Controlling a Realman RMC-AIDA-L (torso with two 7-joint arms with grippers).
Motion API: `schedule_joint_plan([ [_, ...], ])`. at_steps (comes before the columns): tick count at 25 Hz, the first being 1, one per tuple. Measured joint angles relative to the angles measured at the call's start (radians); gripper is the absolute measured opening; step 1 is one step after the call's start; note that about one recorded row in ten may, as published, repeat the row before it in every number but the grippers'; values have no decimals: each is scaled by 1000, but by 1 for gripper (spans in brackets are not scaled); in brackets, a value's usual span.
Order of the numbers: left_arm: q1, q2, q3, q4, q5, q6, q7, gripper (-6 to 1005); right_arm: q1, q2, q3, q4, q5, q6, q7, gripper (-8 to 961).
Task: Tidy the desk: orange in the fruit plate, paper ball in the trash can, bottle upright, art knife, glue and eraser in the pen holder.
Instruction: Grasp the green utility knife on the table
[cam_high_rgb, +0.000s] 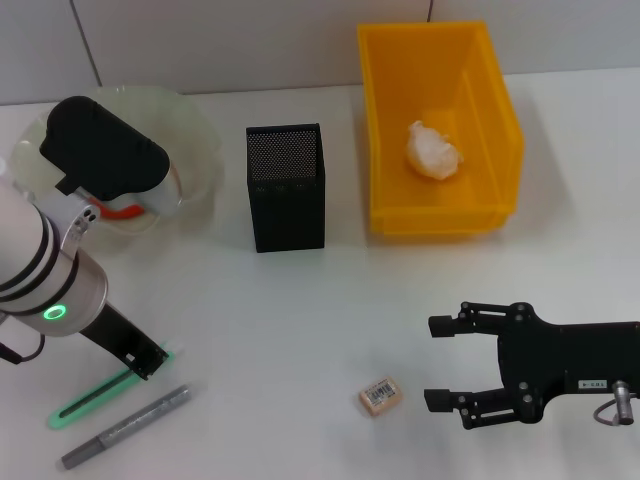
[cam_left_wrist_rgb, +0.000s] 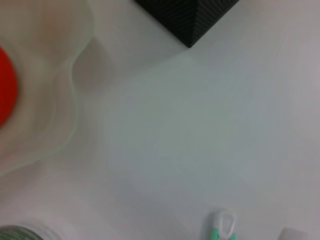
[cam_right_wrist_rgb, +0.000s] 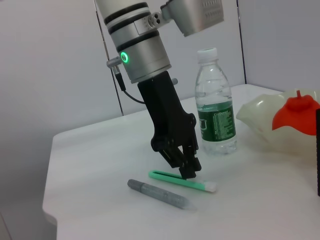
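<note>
- Down at the near-left of the white table (cam_high_rgb: 300, 340), the left claw (cam_right_wrist_rgb: 186, 169) points at the surface with its tips drawn together, touching the green-and-white art knife (cam_right_wrist_rgb: 181, 180); whether it actually pinches the knife cannot be told.
- Just nearer than the knife lies a grey glue stick (cam_high_rgb: 128, 427), slim like a pen, apart from the claw.
- The right claw (cam_high_rgb: 445, 363) hangs at the near right, its black fingers (cam_high_rgb: 455, 325) spread wide and empty, aimed left toward the eraser (cam_high_rgb: 380, 395).
- That eraser is a tiny beige block with a white printed label, lying flat on the table just left of the right claw, not touching it.
- The orange (cam_right_wrist_rgb: 298, 112), red-orange with a small nub on top, sits in the pale green wavy-rimmed fruit plate (cam_high_rgb: 195, 140) at the far left.
- The bottle (cam_right_wrist_rgb: 215, 105) stands upright beside the plate: clear plastic, dark green label, white cap.
- The black mesh pen holder (cam_high_rgb: 286, 187) stands in the far middle, between the plate and the bin.
- The crumpled white paper ball (cam_high_rgb: 434, 151) lies inside the yellow trash can (cam_high_rgb: 385, 140) at the far right.
</note>
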Motion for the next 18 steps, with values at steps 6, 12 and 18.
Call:
schedule_joint_plan([
  [6, -12, 0, -4, -45, 1, -27, 15, 242, 3, 2, 0, 0, -1, 0, -3, 836],
  [12, -14, 0, -4, -66, 2, -45, 24, 472, 6, 2, 0, 0, -3, 0, -2, 836],
  [18, -17, -2, -6, -90, 2, -58, 30, 505, 7, 2, 0, 0, -5, -3, -1, 836],
])
